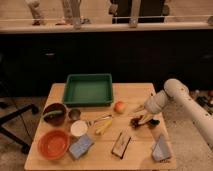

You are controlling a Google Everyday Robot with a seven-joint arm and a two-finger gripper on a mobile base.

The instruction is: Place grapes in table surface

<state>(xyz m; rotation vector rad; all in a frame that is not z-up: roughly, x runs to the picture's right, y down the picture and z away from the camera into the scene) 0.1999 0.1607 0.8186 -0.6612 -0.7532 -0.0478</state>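
Note:
A dark bunch of grapes (138,121) lies on the wooden table (135,92) at its right side. My gripper (146,118) is at the end of the white arm (177,97) coming in from the right, right over the grapes and touching or nearly touching them. The arm's end hides part of the bunch.
A green tray (89,89) at the back centre. An orange-red fruit (119,107) left of the grapes. A dark bowl (55,114), orange bowl (52,143), white cup (78,128), small metal cup (74,114), yellow utensil (101,125), blue sponge (80,147), snack packets (121,144) (161,148).

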